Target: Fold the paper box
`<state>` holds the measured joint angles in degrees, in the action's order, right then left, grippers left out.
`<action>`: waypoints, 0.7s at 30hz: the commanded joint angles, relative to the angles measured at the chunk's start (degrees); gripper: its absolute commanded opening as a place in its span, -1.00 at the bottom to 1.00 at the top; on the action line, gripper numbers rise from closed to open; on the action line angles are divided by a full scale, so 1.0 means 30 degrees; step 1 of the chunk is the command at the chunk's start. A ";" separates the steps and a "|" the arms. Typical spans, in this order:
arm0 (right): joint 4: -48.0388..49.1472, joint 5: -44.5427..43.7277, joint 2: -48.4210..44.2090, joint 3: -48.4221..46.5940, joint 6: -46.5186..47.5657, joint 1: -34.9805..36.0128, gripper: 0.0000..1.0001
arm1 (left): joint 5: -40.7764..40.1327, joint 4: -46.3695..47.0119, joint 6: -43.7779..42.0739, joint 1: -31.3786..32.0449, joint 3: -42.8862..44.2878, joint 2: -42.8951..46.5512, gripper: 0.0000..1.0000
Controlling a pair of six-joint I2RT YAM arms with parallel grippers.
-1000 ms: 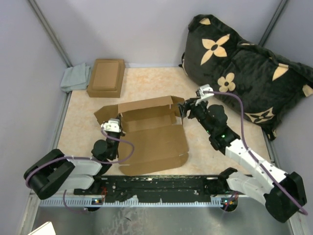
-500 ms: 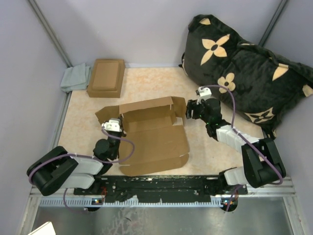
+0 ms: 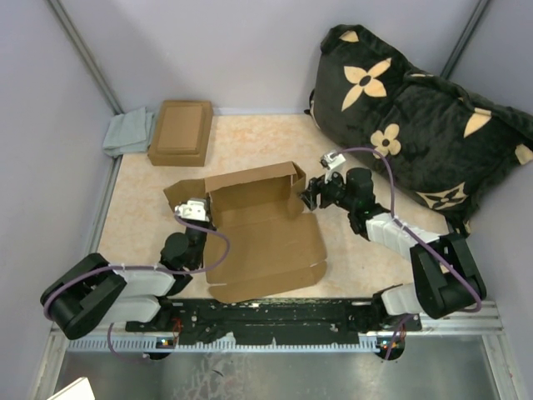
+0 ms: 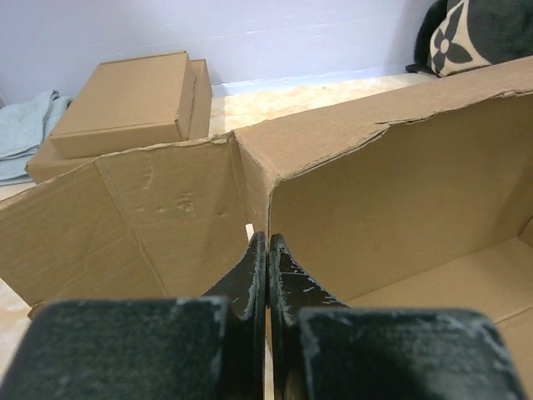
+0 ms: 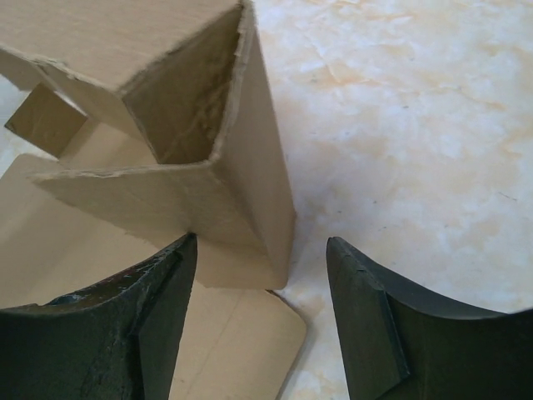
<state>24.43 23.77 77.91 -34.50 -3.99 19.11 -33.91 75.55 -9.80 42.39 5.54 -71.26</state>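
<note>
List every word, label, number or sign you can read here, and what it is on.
None can be read. The paper box and the small box are plain cardboard; the cushion shows only flower shapes, no letters.

Paper box mid table; smaller box behind-left, cloth at its left; cushion behind-right.
</note>
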 commanded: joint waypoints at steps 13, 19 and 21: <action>0.4226 -0.0534 0.1860 -0.0272 0.0134 0.1801 0.27 | 0.1911 0.0090 0.0477 0.0137 -0.0382 0.0477 -1.00; 0.5244 -0.3582 0.2587 -0.0406 0.0119 0.2948 -0.38 | 0.1903 0.0109 0.0213 0.0137 -0.0342 0.0484 -1.00; 0.5130 -0.4826 0.2553 -0.0381 0.0046 0.3247 -0.55 | 0.1823 0.0030 0.0123 0.0137 -0.0359 0.0575 -1.00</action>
<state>34.09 16.71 85.43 -34.50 -3.55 26.83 -30.00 74.56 -8.97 42.39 4.97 -70.02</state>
